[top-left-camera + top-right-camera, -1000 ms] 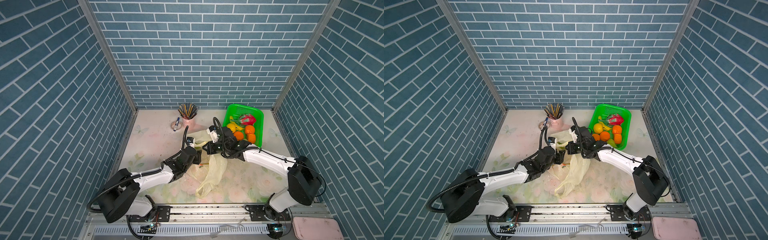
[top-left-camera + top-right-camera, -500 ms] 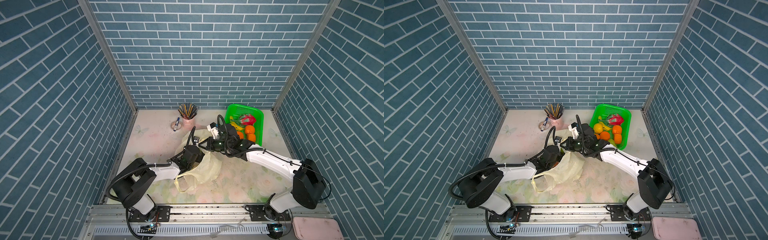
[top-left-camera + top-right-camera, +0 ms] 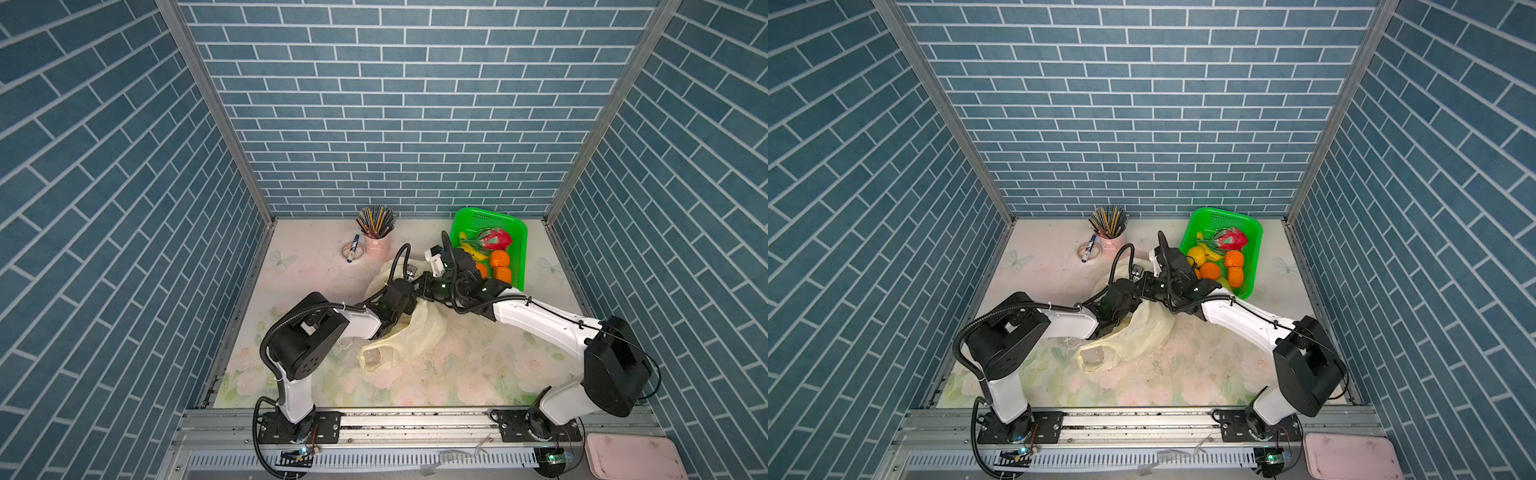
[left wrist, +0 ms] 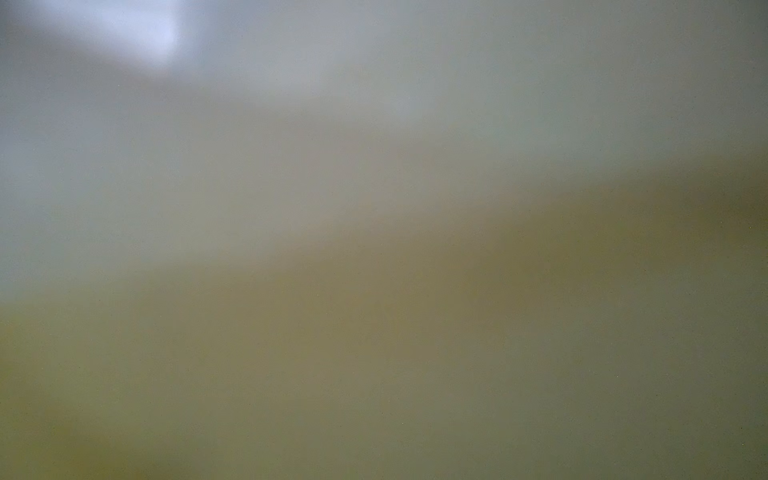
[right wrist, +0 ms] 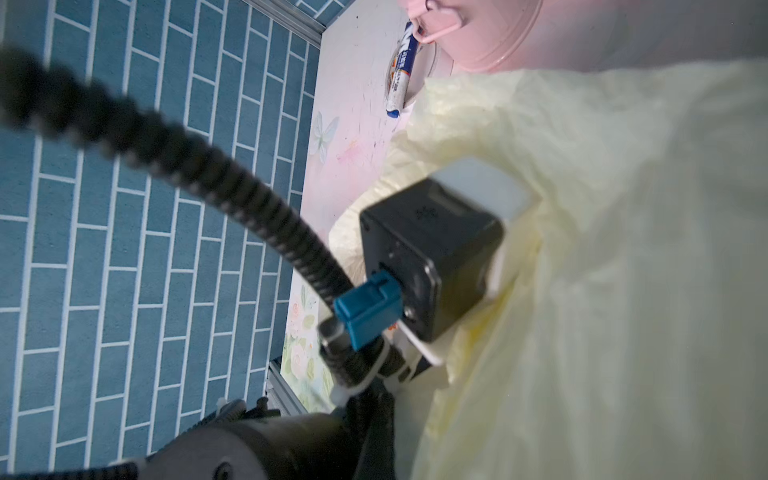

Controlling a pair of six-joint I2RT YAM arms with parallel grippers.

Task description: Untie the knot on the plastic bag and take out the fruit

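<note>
Nearest on the desk (image 3: 478,374): the handle loop (image 3: 374,359) of the plastic bag (image 3: 417,332), lying open and flat on the floral top. Just behind, the pale yellow film bunched into a broad slack heap and climbing toward the two wrists. A second ago, by contrast, hanging as one long narrow strip reaching closer to the front rail (image 3: 415,419). Contents of the bag, if any, hidden by the folds.

To the left, the left arm (image 3: 353,322) now folded, elbow raised and drawn in toward the middle, against a low, outstretched pose a second ago. Left gripper (image 3: 405,291) sunk into the bag's upper folds; cannot tell whether spread or pressed together. Left wrist view: nothing but grey-yellow blur, probably bag film lying on the lens. In the right wrist view, the left wrist camera (image 5: 428,257) half wrapped in the same film, with the bag filling the side beyond. Right gripper (image 3: 424,288) nose to nose with the left gripper, pressed together and pinching the bag's top edge. Much the same spot, and just as tightly closed, as a second ago.

Farther back on the right, the green basket (image 3: 486,216) holding the fruit (image 3: 1209,271). Oranges toward its near end, a yellow round one (image 3: 1196,255) beside them, the pink-red dragon fruit (image 3: 1231,239) at the far end, a banana (image 3: 473,250) between. All lying as before.

Farthest, by the back wall (image 3: 395,124), the pink cup (image 3: 378,247) of pencils (image 3: 376,218), with a blue-capped marker (image 3: 353,248) just beside; both unmoved.
</note>
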